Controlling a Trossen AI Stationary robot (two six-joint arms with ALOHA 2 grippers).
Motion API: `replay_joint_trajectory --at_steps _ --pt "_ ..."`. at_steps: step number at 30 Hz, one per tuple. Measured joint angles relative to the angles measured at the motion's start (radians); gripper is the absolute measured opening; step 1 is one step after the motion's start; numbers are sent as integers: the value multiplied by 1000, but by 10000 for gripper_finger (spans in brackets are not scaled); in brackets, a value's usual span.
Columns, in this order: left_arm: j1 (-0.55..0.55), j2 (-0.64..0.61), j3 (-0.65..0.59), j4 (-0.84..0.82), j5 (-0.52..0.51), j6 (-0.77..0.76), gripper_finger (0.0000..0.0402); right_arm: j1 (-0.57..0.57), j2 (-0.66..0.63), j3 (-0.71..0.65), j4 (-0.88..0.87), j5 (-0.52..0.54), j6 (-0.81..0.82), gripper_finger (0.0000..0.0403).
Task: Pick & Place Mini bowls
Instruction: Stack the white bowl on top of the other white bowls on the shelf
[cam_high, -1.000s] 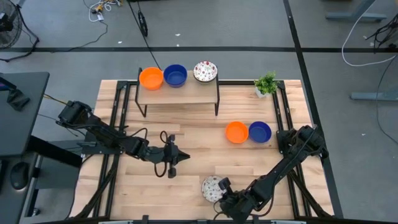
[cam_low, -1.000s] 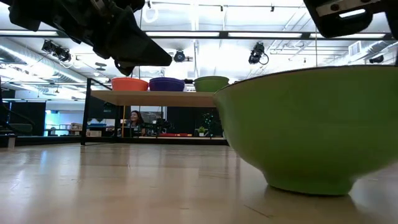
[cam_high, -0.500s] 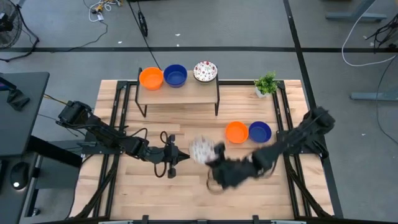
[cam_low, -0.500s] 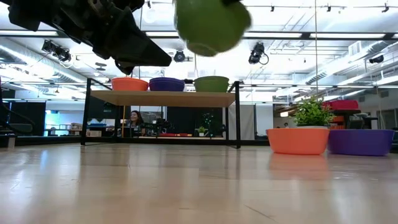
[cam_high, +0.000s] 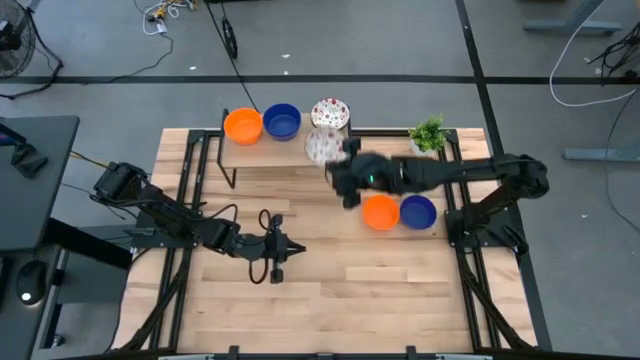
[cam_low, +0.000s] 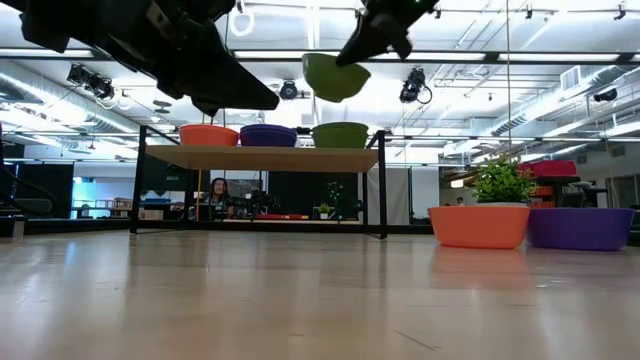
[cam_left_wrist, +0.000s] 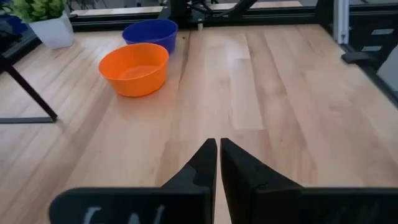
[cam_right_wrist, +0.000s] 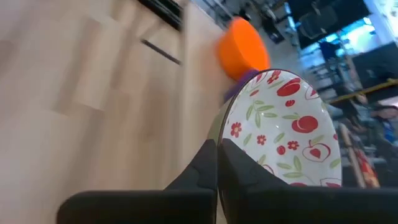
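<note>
My right gripper is shut on a white speckled mini bowl, green on the outside. It holds the bowl in the air by the right end of the wooden shelf. On the shelf stand an orange bowl, a blue bowl and a speckled bowl. An orange bowl and a blue bowl rest on the table at the right. My left gripper hovers shut over the table's middle, holding nothing. My right gripper pinches the bowl's rim between its two fingers, at the side nearest the wrist. The fingers come slanting down from the table's right side. The bowl is lifted clear and tilted, its patterned inside turned sideways.
A small green potted plant stands at the far right corner. The shelf stands on black legs along the far edge. Bare wood lies across the table's near half.
My right gripper has lifted the speckled bowl off the table near the front edge. It has swung up and toward the far edge, to the shelf's right end. The bowl now hangs tilted in the air.
</note>
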Motion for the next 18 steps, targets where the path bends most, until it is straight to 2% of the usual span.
replay_joint_trajectory --at_steps 11,18 --pt "46 0 0 0 11 14 25 -247 17 96 -4 -186 -60 0" --pt "50 0 0 -2 32 1 25 -341 140 294 -160 -213 -44 0"
